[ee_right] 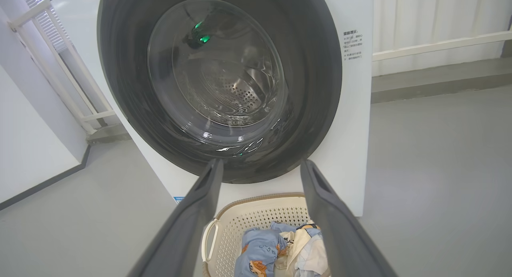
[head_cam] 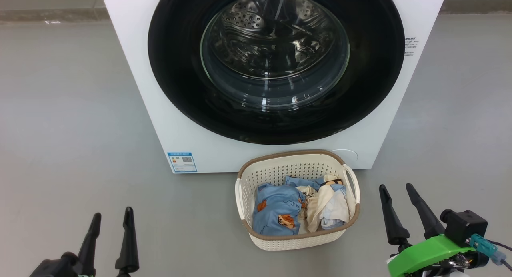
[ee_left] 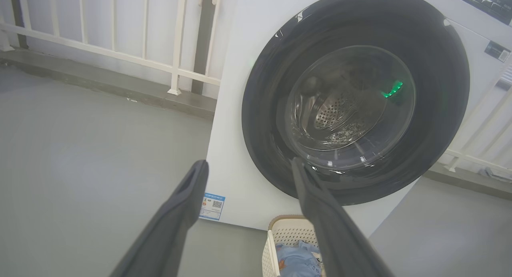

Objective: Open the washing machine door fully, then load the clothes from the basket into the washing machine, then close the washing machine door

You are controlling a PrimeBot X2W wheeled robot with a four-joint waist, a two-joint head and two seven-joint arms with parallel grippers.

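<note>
The white washing machine (head_cam: pixel 132 69) stands ahead with its round glossy black door (head_cam: pixel 176 85) lying flat against its front. Through the glass window (head_cam: pixel 275 53) I see the steel drum. On the floor in front of the machine sits the cream basket (head_cam: pixel 276 171) holding light blue and cream clothes (head_cam: pixel 280 213). My left gripper (head_cam: pixel 112 215) is open at the lower left, apart from everything. My right gripper (head_cam: pixel 396 186) is open to the right of the basket. The left wrist view shows the door (ee_left: pixel 264 121) and basket (ee_left: pixel 286 233); the right wrist view shows the door (ee_right: pixel 316 77), basket (ee_right: pixel 256 217) and clothes (ee_right: pixel 260 245).
Grey floor (head_cam: pixel 72 129) spreads on both sides of the machine. A blue label (head_cam: pixel 182 162) sticks to the machine's lower left corner. A white railing (ee_left: pixel 120 49) runs along the wall behind, and a low kerb (head_cam: pixel 52 15) edges the floor.
</note>
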